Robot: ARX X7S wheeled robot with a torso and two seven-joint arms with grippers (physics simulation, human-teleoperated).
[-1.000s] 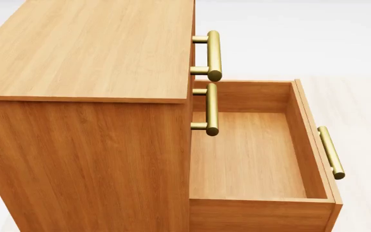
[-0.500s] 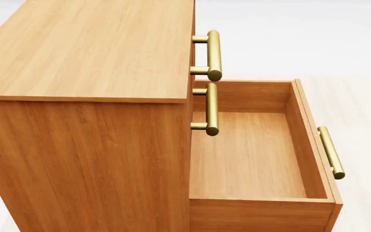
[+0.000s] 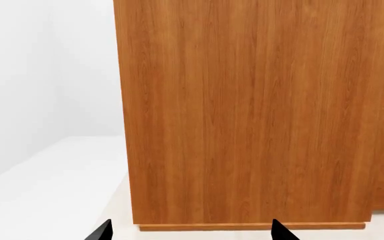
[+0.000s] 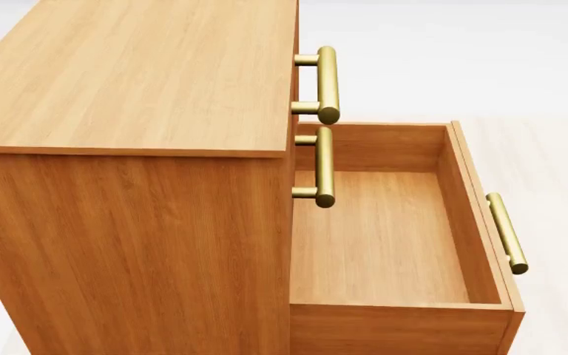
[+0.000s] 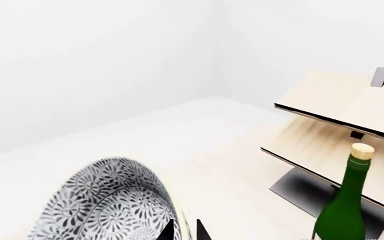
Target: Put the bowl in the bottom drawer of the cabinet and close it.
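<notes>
Cabinet side fills most of the left wrist view: the boxy orange-brown wood-grain cabinet (image 3: 245,115) stands close in front of that camera, and at the bottom edge of the frame only two black fingertips (image 3: 100,231) of the left hand (image 3: 188,232) show, set wide apart with nothing between them, so that hand looks spread and empty.

From the head, the cabinet takes up the left half of the frame. At centre its two upper brass bar handles (image 4: 325,85) jut out, and to the right the bottom drawer (image 4: 481,222), an orange-brown wood box with its own brass bar handle (image 4: 507,233), is pulled well out. Its floor is bare. Neither arm shows in this view.

In the right wrist view, the small deep round white bowl with the grey-blue speckled floral pattern (image 5: 105,205) sits at lower left, its rim pinched between the narrowly parted black fingertips of the right hand (image 5: 184,231) at the bottom edge. At lower right a green glass bottle with a cork (image 5: 345,205) stands before a pale wooden rack (image 5: 332,125).

Judged so, the step in hand is carrying the bowl over; next it must come above the open drawer, go down inside, be let go, and then the drawer pushed shut.
</notes>
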